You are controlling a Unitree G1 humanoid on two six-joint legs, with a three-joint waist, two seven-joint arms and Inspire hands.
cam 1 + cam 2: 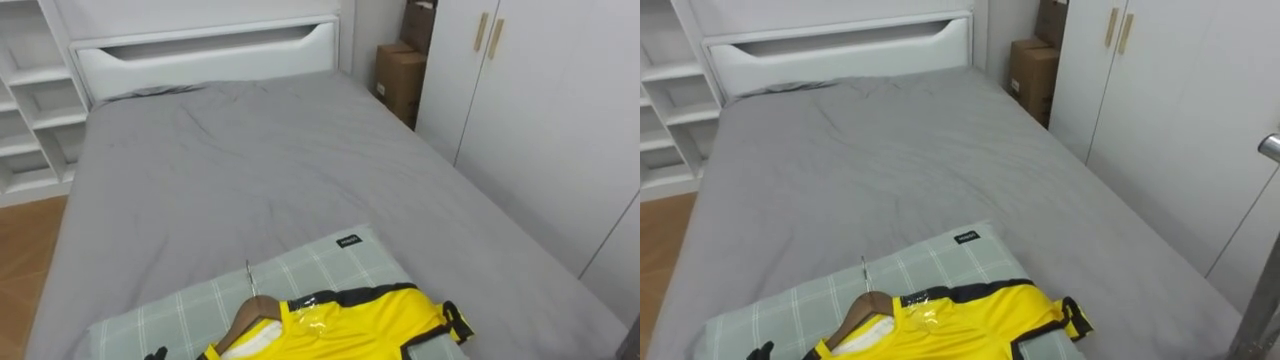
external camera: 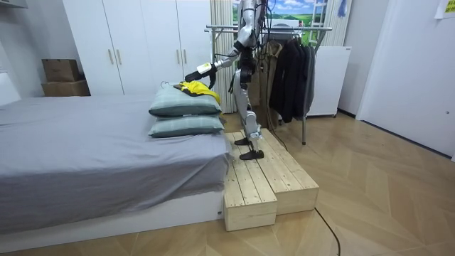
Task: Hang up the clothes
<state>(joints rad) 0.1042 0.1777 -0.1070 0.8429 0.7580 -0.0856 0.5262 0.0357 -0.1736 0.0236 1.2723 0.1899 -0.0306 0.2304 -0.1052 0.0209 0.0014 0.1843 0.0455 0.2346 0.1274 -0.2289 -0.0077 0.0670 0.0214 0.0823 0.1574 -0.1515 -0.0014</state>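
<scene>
Farthest left, white open shelving [image 1: 25, 110] beside the headboard [image 1: 200, 50] of a grey-sheeted bed [image 1: 230, 170]. Low on the bed, a pale green checked pillow [image 1: 330, 270] bearing a yellow shirt [image 1: 350, 320] with black trim, glossy near the collar, hung on a wooden hanger [image 1: 250, 312], metal hook pointing toward the headboard. Dark fingertips of the left hand [image 1: 155, 354] just beside the hanger's left end, open, not gripping it. Further right, cardboard boxes [image 1: 398, 80], contents hidden, then a white wardrobe [image 1: 540, 110], doors closed. From the room view, standing on a wooden platform [image 2: 263, 178] at the bedside, dark clothes on a rack [image 2: 291, 64] behind
</scene>
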